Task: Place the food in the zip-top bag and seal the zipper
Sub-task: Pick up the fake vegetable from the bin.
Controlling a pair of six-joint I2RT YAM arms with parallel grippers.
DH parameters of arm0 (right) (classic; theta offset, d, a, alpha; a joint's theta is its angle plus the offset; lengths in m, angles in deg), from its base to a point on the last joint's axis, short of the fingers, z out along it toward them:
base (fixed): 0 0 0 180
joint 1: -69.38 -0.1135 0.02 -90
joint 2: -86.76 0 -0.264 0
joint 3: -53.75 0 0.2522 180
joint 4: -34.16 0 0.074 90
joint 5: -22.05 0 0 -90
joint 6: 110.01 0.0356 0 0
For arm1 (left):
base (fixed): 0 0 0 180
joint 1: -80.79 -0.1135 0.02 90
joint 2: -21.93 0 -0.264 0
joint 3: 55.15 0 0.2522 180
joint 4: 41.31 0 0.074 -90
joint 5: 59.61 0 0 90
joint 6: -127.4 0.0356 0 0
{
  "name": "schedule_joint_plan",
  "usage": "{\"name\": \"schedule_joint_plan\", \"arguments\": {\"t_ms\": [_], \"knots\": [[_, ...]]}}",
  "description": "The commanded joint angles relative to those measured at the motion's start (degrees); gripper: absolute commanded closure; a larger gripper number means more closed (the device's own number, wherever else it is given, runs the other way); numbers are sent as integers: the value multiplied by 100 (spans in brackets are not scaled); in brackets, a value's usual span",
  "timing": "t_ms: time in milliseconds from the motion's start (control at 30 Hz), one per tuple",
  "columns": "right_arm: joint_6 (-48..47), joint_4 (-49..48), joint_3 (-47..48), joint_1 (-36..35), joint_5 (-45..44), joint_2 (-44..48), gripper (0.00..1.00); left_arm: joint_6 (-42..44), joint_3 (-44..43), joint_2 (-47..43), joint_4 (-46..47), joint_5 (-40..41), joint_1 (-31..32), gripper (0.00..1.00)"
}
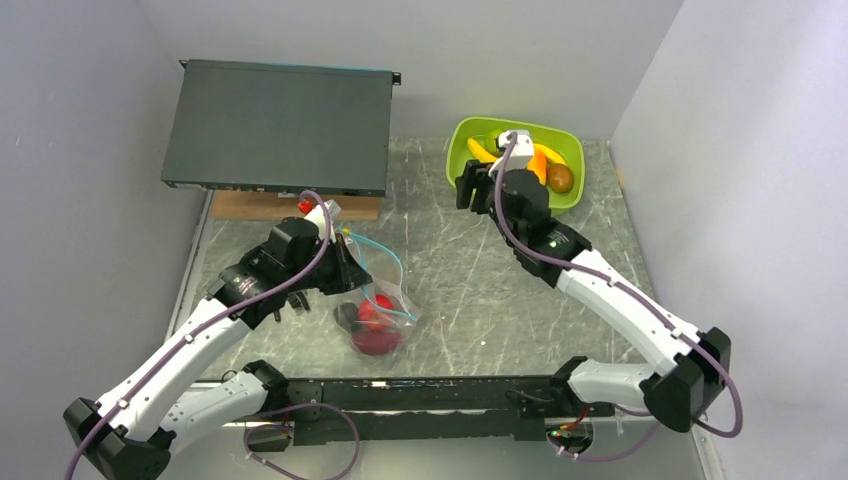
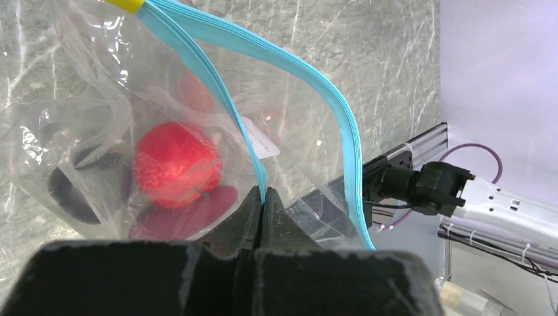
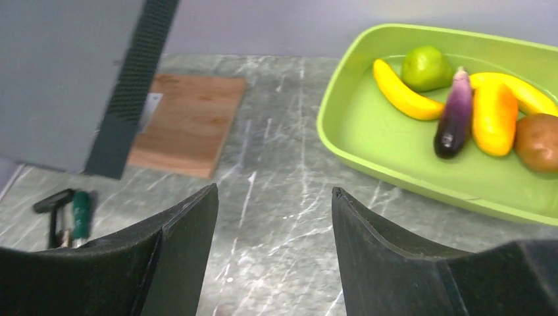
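The clear zip-top bag (image 1: 378, 305) lies on the table left of centre with its teal zipper (image 2: 309, 72) gaping open. Red fruit (image 2: 176, 163), a dark purple piece (image 2: 79, 191) and a magenta piece show inside it. My left gripper (image 2: 264, 193) is shut on the near zipper strip and holds the mouth up. My right gripper (image 3: 274, 191) is open and empty, over the table just left of the lime-green tub (image 3: 368, 148). The tub holds bananas (image 3: 403, 93), a lime (image 3: 426, 67), an eggplant (image 3: 453, 118), an orange piece (image 3: 493, 118) and a kiwi (image 3: 538, 141).
A dark flat box (image 1: 280, 125) is held up at the back left above a wooden board (image 3: 191, 125). A small green-handled tool (image 3: 80, 210) lies on the table near it. White walls close in the left, back and right sides.
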Motion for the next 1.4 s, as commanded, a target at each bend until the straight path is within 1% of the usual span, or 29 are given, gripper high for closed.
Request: {"name": "schedule_joint_plan", "arguments": {"t_ms": [0,133,300,400,500,600,733,833,1033,1367], "knots": [[89,-103,397,412,-407,-429,35,50,39,-28,53,66,-12,100],[43,-39,702,935,-680,-1175,33,134,33,84,36,-32,-19,100],[81,302,1492,1521,-1161,-2492,32,302,-161,329,-139,-130,-17,100],[93,592,2169,1805,-1353,-3406,31,386,-299,451,-238,-154,-16,100],[98,956,2945,2034,-1344,-4273,31,408,-352,490,-276,-158,-13,100],[156,1580,4018,2195,-1355,-5124,30,356,-282,434,-258,-87,-17,100],[336,2342,5085,2375,-1457,-6061,30,302,-190,344,-216,-31,-14,100],[458,2562,5365,2479,-1376,-6339,31,287,-189,329,-250,12,-21,100],[323,2216,5159,2600,-1384,-6451,31,289,-255,393,-257,-30,-16,100],[311,2116,5484,2754,-1055,-6929,32,261,-280,470,-222,-96,-14,100]]}}
